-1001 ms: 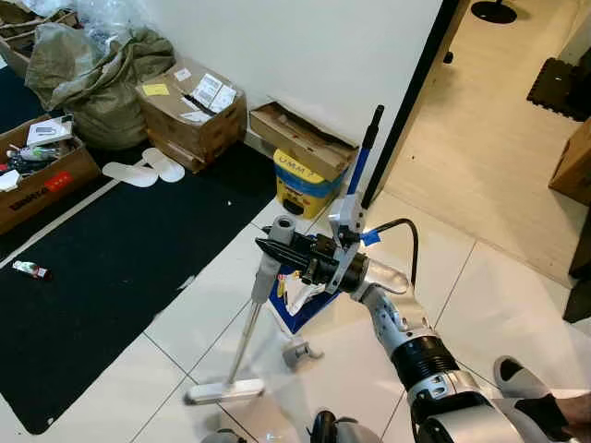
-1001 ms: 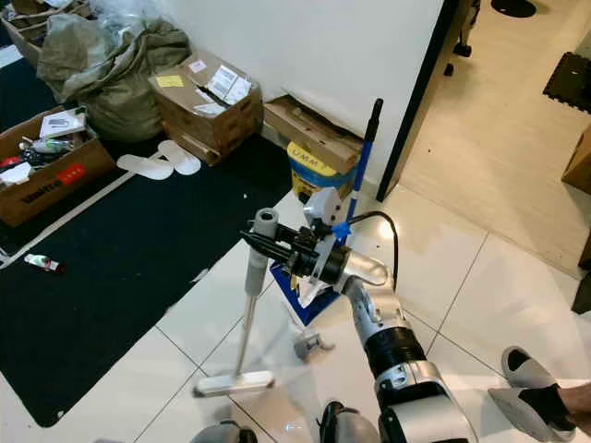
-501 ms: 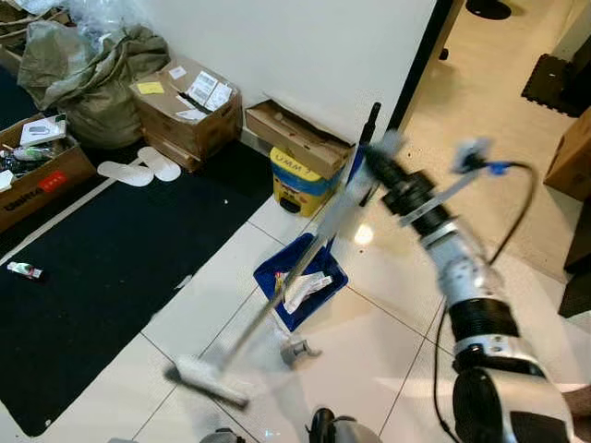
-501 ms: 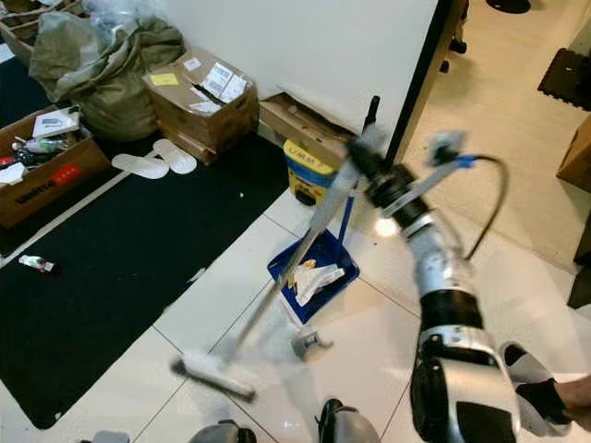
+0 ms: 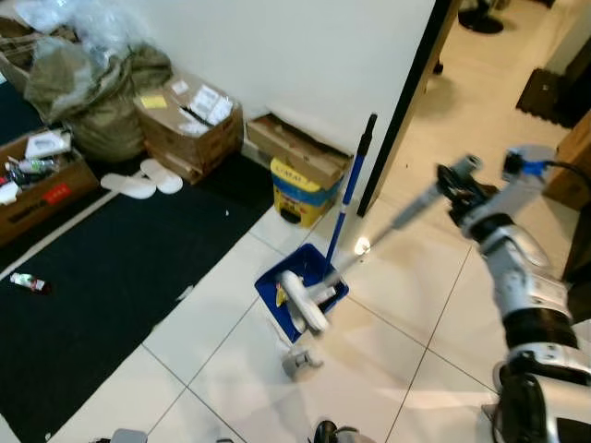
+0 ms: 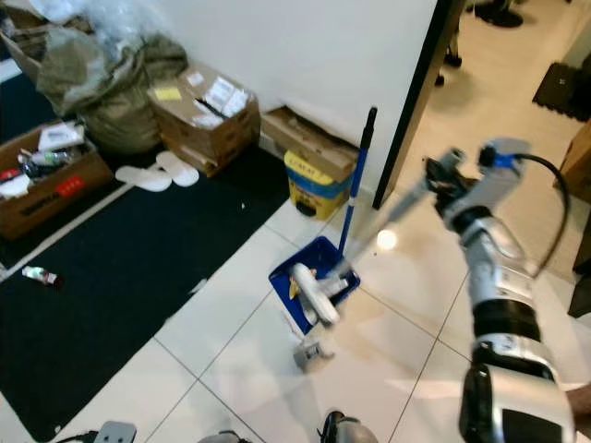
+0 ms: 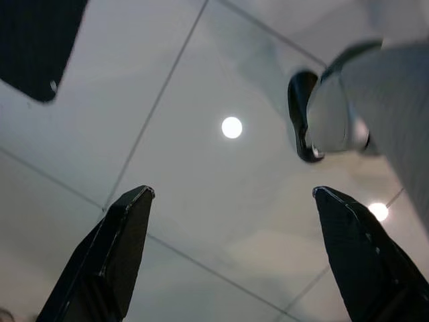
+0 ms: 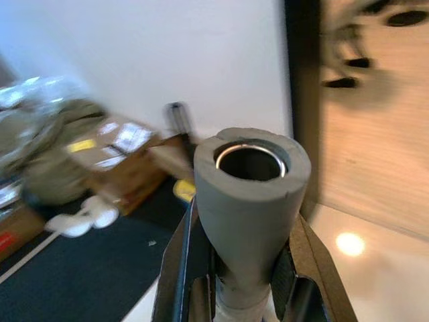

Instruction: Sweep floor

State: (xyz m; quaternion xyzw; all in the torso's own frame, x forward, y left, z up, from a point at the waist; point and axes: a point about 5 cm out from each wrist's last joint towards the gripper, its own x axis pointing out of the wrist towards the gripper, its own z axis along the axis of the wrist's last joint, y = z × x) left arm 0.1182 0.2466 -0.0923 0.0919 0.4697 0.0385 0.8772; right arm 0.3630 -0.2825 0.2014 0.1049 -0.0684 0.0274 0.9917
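My right gripper [image 5: 454, 185] is raised at the right, shut on the grey foam grip [image 8: 251, 194] at the top of the broom handle [image 5: 388, 226]. The handle slants down to the left, and its white broom head [image 5: 303, 303] rests in the blue dustpan [image 6: 294, 269]. White scraps lie in the pan, whose long blue handle [image 5: 351, 185] stands upright by the wall corner. A small grey piece [image 5: 297, 360] lies on the tile just before the pan. My left gripper [image 7: 231, 221] hangs open over the white tiles beside my own foot [image 7: 301, 121].
A black mat [image 5: 120, 268] covers the floor to the left, with a small bottle [image 5: 28, 282] on it. Cardboard boxes [image 5: 189, 120], a yellow bucket [image 5: 300, 192], white slippers [image 5: 143, 180] and a stuffed sack [image 5: 88, 92] line the wall. A black door frame [image 5: 406, 101] stands behind the pan.
My right arm has swung up and to the right with the broom. The broom head has swept from the tiles at the front left into the dustpan.
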